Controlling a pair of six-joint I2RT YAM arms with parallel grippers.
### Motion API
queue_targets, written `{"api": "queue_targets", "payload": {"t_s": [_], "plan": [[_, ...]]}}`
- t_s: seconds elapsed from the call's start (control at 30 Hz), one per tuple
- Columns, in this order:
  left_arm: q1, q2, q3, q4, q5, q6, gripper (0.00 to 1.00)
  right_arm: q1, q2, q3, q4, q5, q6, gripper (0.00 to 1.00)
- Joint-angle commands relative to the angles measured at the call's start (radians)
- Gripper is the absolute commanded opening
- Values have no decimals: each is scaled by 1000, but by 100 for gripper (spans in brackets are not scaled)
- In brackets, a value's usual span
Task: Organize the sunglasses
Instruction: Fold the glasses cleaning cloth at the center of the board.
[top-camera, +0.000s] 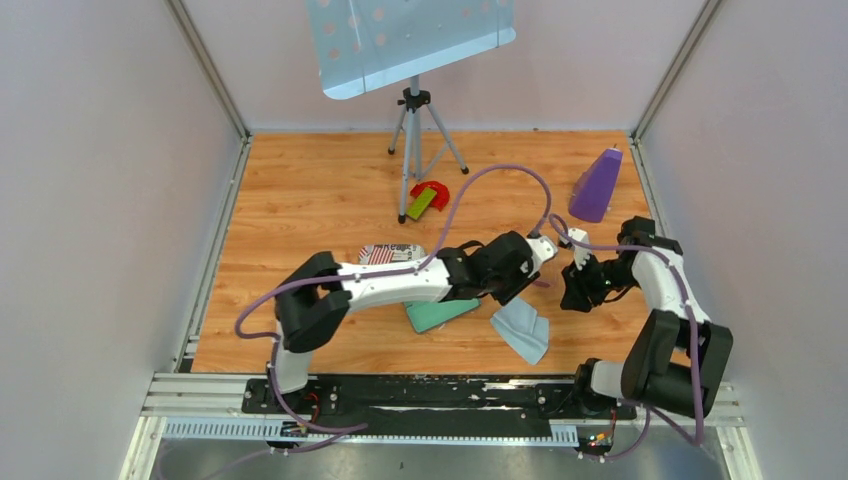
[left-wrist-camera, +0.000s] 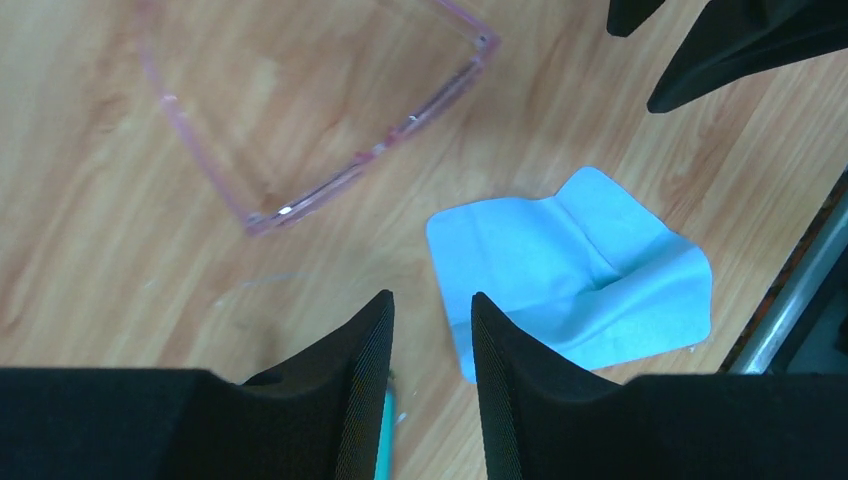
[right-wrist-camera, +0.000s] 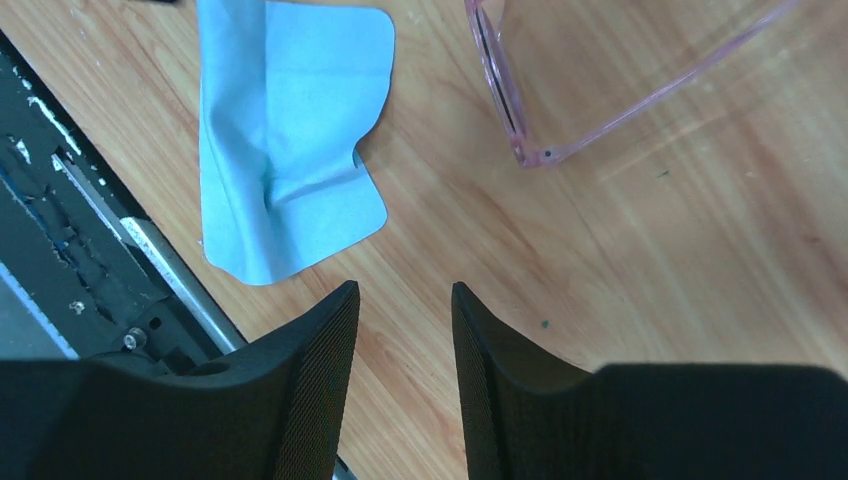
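The sunglasses (left-wrist-camera: 360, 157) are a see-through pale pink frame lying flat on the wood floor, between the two grippers. They also show in the right wrist view (right-wrist-camera: 505, 100). In the top view they are too faint to make out. My left gripper (left-wrist-camera: 432, 300) is open and empty, hovering just short of the sunglasses, with a light blue cloth (left-wrist-camera: 580, 270) to its right. My right gripper (right-wrist-camera: 405, 290) is open and empty, above bare wood, clear of the sunglasses and the cloth. From above, the left gripper (top-camera: 525, 285) and right gripper (top-camera: 575, 295) face each other closely.
The blue cloth (top-camera: 522, 330) lies near the front rail (top-camera: 400, 395). A teal flat item (top-camera: 440, 313) and a striped item (top-camera: 390, 253) lie under the left arm. A purple object (top-camera: 597, 185), red and green pieces (top-camera: 428, 197) and a tripod stand (top-camera: 415, 120) are further back.
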Motion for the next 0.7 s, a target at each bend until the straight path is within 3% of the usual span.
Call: {"api": "queue_targets", "payload": {"t_s": [0.0, 0.23, 0.67], "plan": [[10, 122, 115, -48, 114, 11, 37, -44, 54, 10, -56, -46, -50, 43], [37, 230, 172, -69, 127, -48, 33, -101, 81, -2, -46, -53, -64, 44], [47, 276, 99, 19, 150, -65, 39, -120, 107, -14, -42, -77, -65, 45]]}}
